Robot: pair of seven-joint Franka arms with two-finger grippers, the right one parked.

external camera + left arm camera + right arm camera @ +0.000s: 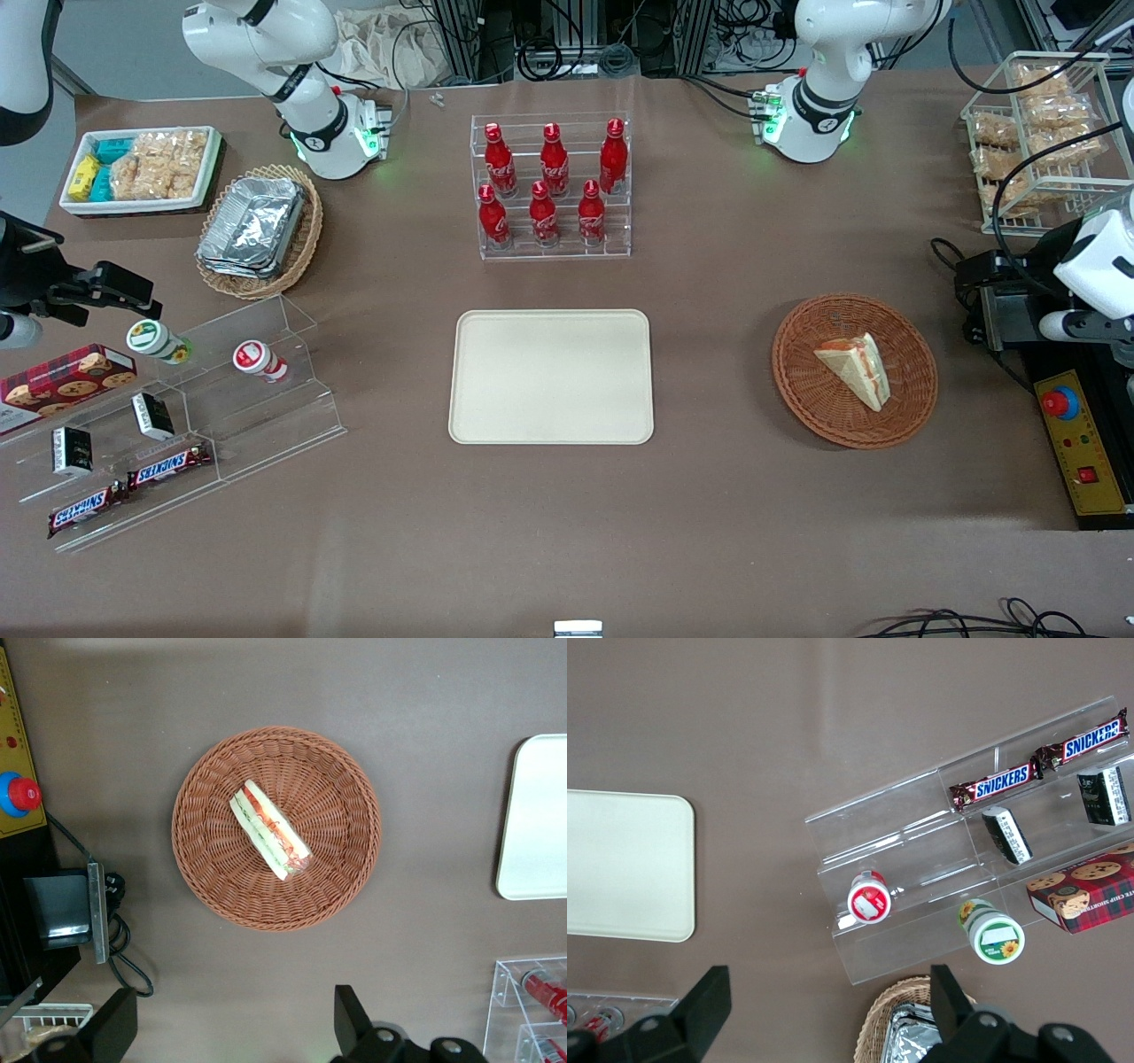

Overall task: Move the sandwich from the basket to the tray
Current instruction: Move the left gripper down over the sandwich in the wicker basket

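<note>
Pincer (235,1036) spread wide, high above sandwich (270,830) in basket (199,815)

You see a woven wicker basket (213,877), a smooth matt tray (551,377), and a matt brown tablecloth (709,514); gripper (235,1032) is dull black

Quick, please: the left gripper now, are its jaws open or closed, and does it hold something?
Left gripper: jaws open, holding nothing, raised above the table beside the basket; the sandwich lies in it.
</note>
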